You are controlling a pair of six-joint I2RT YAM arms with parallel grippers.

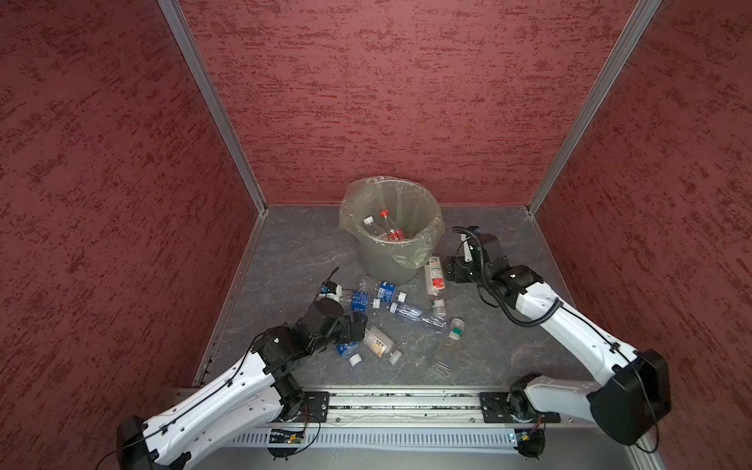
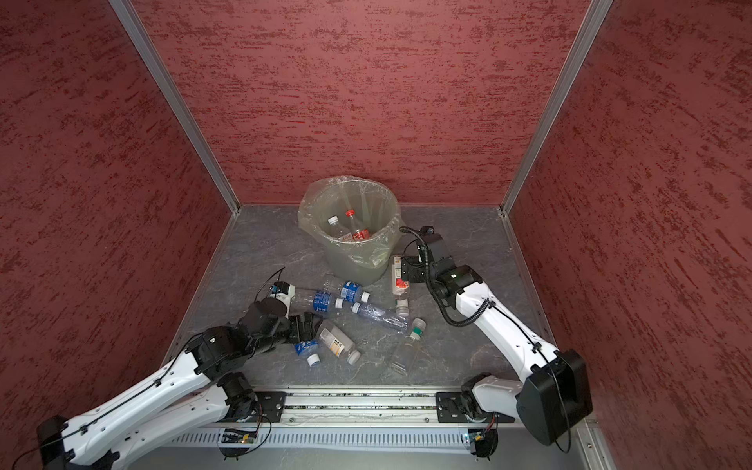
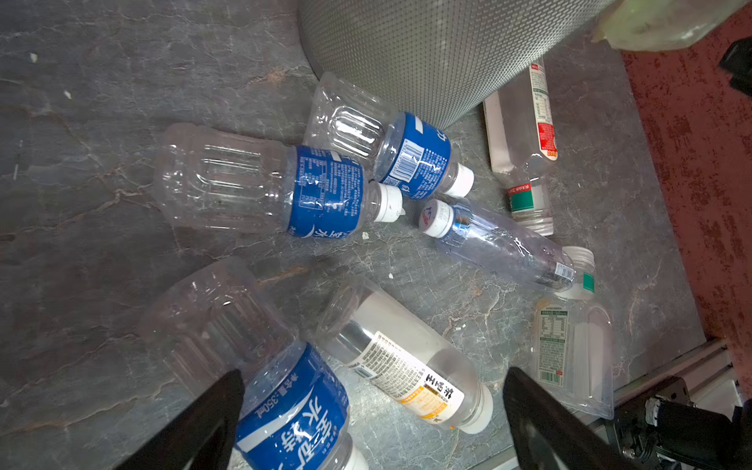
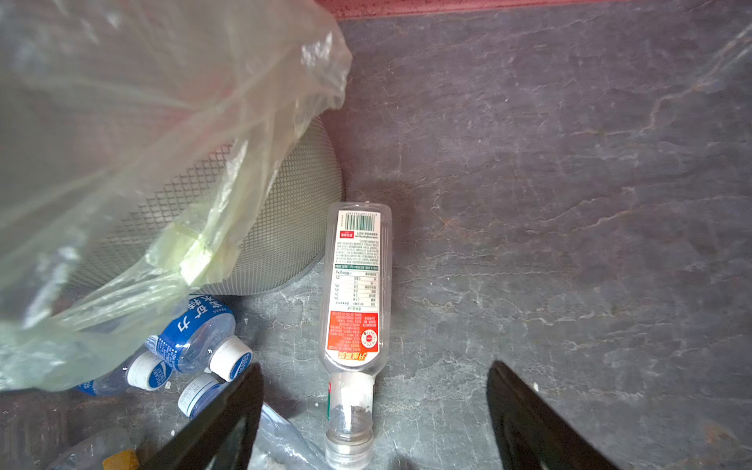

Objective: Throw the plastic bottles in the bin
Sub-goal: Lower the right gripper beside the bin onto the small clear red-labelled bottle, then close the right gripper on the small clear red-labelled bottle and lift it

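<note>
We saw the left gripper gaping wide by a blue-label bottle; right gripper spread too, empty, above the red-label bottle at 4 o'clock from the bin.

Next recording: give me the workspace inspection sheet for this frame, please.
Surface: grey marbled tabletop, a few white specks.
Job's things: bin upright, liner bag over rim, two bottles inside; about seven loose bottles lying before it.
Clutter: nothing seen.
Grippers: left gripper open over a blue-labelled bottle; right gripper open over a red-and-white-labelled bottle; neither holds anything.
Cables: black corrugated cable looping off the right arm, clear of bottles.
Surroundings: red textured walls, aluminium rail in front.
</note>
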